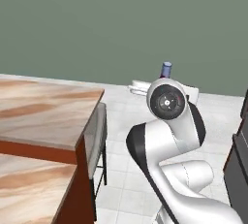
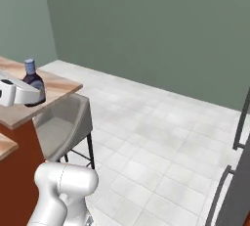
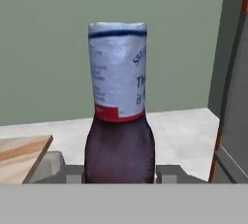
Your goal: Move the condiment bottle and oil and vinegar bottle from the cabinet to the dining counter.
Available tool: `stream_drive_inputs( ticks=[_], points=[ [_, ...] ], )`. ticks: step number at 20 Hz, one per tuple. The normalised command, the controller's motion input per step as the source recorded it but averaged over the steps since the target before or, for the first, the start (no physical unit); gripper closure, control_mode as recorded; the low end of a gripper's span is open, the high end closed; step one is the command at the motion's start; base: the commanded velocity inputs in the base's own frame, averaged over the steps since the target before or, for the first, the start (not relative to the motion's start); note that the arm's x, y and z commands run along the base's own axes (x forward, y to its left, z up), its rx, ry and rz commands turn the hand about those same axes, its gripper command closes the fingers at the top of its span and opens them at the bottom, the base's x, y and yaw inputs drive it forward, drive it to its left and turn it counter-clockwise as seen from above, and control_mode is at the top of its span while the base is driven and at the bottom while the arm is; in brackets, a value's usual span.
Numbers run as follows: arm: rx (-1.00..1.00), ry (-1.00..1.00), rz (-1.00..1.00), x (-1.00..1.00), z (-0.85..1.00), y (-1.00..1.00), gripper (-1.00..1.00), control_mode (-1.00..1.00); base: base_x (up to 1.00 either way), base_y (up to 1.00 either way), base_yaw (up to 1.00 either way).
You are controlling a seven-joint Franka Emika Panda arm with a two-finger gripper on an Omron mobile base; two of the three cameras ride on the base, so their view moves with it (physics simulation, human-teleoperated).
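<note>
One condiment bottle (image 3: 119,121) is standing upright between the gripper (image 3: 120,172)'s two fingers, which are clamping its dark-brown body (blue cap (image 2: 30,64) uppermost). Below and to one side of the gripper, the dining counter (image 2: 53,90)'s marble corner is showing, a grey stool (image 2: 63,124) tucked beside it.

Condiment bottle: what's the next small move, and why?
Probably carry it left over the dining counter, then lower it. The end effector is closed on the condiment bottle, which stands upright between the fingers. In the left base view the bottle sits right of the slab's corner, over tiled floor, so releasing now would likely drop it. How high it hangs above the slab can't be told.
</note>
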Motion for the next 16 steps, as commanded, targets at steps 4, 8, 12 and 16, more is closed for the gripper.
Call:
stream_drive_inputs(
  ticks=[4,8,12,16],
  points=[
    [0.0,0.0,0.0,0.0,0.0,0.0,1.0,1.0,0.63,-0.02,0.46],
    [0.0,0.0,0.0,0.0,0.0,0.0,1.0,1.0,0.6,-0.02,0.5],
    [0.0,0.0,0.0,0.0,0.0,0.0,1.0,1.0,0.55,0.0,0.55],
    [0.0,0.0,0.0,0.0,0.0,0.0,1.0,1.0,0.45,0.0,0.64]
  ],
)
